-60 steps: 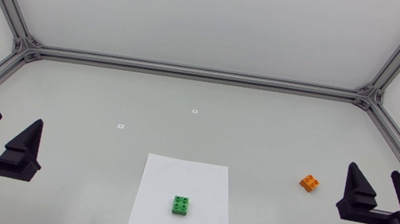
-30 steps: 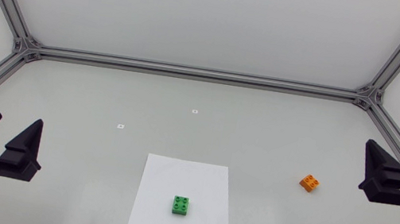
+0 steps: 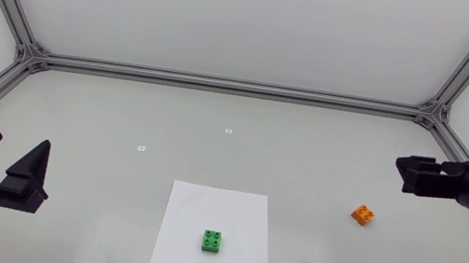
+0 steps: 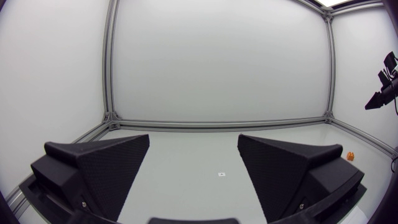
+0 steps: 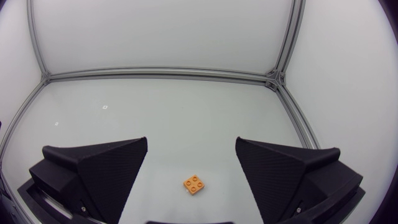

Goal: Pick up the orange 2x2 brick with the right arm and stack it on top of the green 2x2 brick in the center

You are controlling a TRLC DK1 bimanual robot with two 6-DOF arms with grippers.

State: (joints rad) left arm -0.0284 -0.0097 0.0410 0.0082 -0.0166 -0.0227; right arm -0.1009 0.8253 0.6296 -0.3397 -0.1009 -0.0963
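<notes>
Head view. Right gripper (image 3: 409, 174) hangs at right of frame, above the table (image 3: 217, 119). Orange brick (image 3: 363, 214) lies on the table at lower right, below and left of that gripper, not touching it. Green brick (image 3: 212, 241) sits low centre on a white sheet (image 3: 218, 206), well apart from the orange one. Left gripper (image 3: 7, 164) at lower left, fingers spread, nothing between them.

Left wrist view. Left gripper (image 4: 193, 168) wide open and empty. Orange brick (image 4: 351, 157) is a small speck far off, past one finger.

Right wrist view. Right gripper (image 5: 191, 165) has its fingers spread wide. Orange brick (image 5: 195, 184) lies studs up on the table under the gap between them, touching neither.
</notes>
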